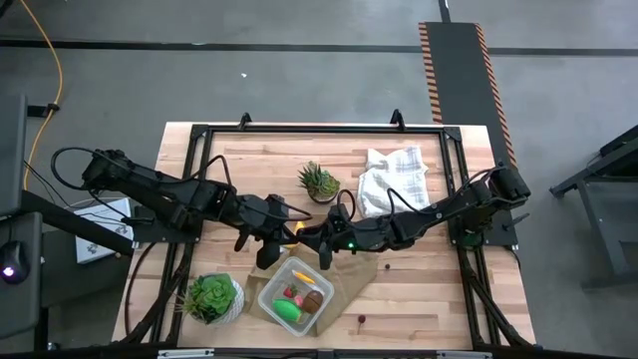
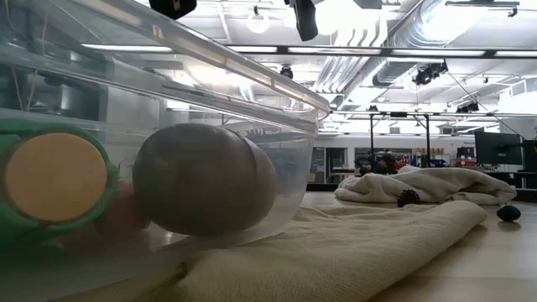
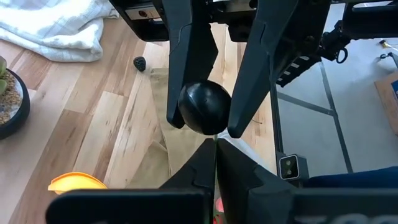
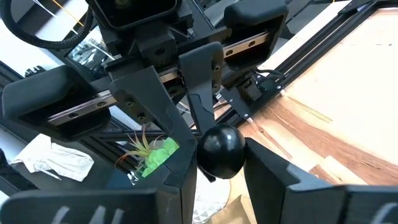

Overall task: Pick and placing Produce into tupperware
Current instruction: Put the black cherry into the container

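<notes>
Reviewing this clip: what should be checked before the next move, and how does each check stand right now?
1. Right gripper grips the black ball: ok.
2. Left gripper open to take something: not ok, shut and empty, just beside the ball.
3. Ball above the tupperware: not ok, it is beside it.
4. Tupperware open on top: ok, pieces lie inside.
5. All produce inside: not ok, a yellow piece lies outside.

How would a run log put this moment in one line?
right pincer: shut on black ball | left pincer: shut, empty, facing it | box: produce inside
</notes>
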Robot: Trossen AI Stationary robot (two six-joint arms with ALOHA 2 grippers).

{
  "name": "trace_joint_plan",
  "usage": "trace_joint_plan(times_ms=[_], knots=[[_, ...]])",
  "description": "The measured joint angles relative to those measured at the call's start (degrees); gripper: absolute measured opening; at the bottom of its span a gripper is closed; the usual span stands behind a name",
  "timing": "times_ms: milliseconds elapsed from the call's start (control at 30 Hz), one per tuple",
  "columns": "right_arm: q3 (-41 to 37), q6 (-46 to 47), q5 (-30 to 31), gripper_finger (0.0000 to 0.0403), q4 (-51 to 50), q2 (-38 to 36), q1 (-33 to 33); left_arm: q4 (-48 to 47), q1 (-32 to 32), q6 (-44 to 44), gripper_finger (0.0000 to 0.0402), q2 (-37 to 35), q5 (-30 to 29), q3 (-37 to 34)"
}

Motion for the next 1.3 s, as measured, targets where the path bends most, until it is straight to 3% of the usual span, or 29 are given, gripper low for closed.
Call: trace_joint_plan(times_ms=[267, 567, 767, 1000, 1300], knots=[[0.0, 0.0, 0.0, 0.0107, 0.1, 0.0, 0.0, 0.0, 0.0, 0.8, 0.0002, 0.0, 0.0, 0.0], [0.1, 2.6, 0.0, 0.021, 1.5, 0.0, -0.6, -0.6, 0.0, 0.9, 0.0002, 0.0, 0.0, 0.0], [0.1, 1.4, -0.3, 0.0236, 1.8, -1.1, -0.9, -4.2, 0.0, 0.9, 0.0002, 0.0, 1.3, 0.0], [0.1, 1.5, -0.1, 0.0236, -13.1, -6.1, -1.6, -8.3, 0.0, 1.3, 0.0001, 0.0, 4.7, 0.0], [0.1, 6.4, -1.1, 0.0236, -41.5, -11.1, -1.6, -7.2, 0.0, 1.8, 0.0, 0.6, 8.8, 0.0]])
